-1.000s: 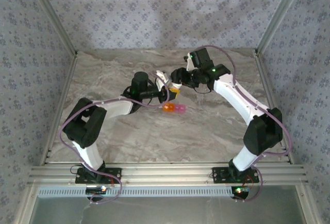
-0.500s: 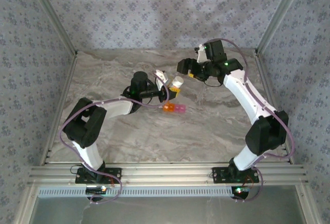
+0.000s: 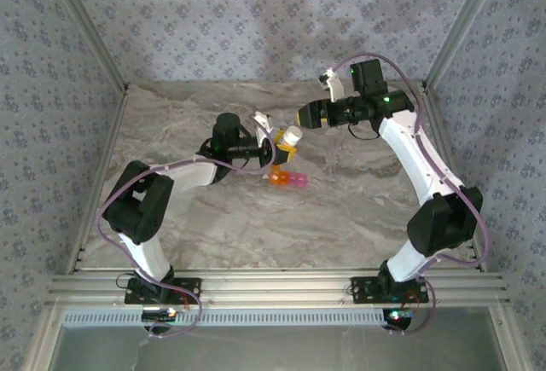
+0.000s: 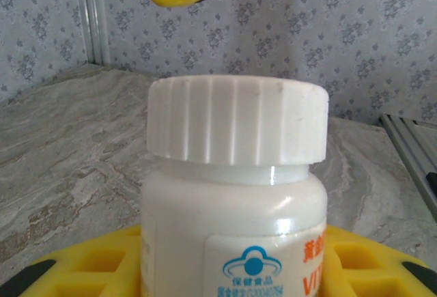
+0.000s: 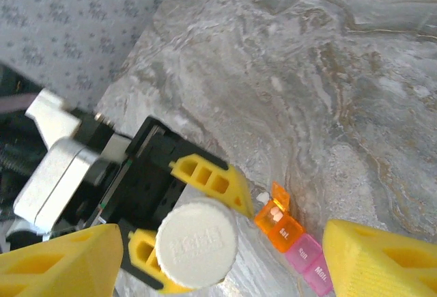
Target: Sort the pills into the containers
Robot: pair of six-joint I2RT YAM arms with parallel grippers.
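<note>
My left gripper (image 3: 275, 145) is shut on a small white bottle (image 3: 288, 141) with its ribbed cap (image 4: 237, 130) on, held upright well above the table. In the right wrist view the cap (image 5: 196, 244) sits between the left gripper's yellow fingers (image 5: 208, 181). My right gripper (image 3: 304, 118) hangs open above and right of the bottle, apart from it, with nothing between its fingers (image 5: 382, 263). The containers (image 3: 287, 179) lie on the table below the bottle: the orange one (image 5: 280, 225) has its lid up and white pills (image 5: 275, 209) inside, the pink one (image 5: 311, 259) is closed. One small white pill (image 5: 261, 196) lies beside the orange one.
Grey marble tabletop (image 3: 358, 209) with patterned walls on three sides and metal rails (image 3: 431, 115) along the edges. Both arms meet near the table's middle back.
My right gripper has opened, let go of the bottle's cap and drawn back up and to the right. The left gripper still holds the bottle, shifted slightly.
</note>
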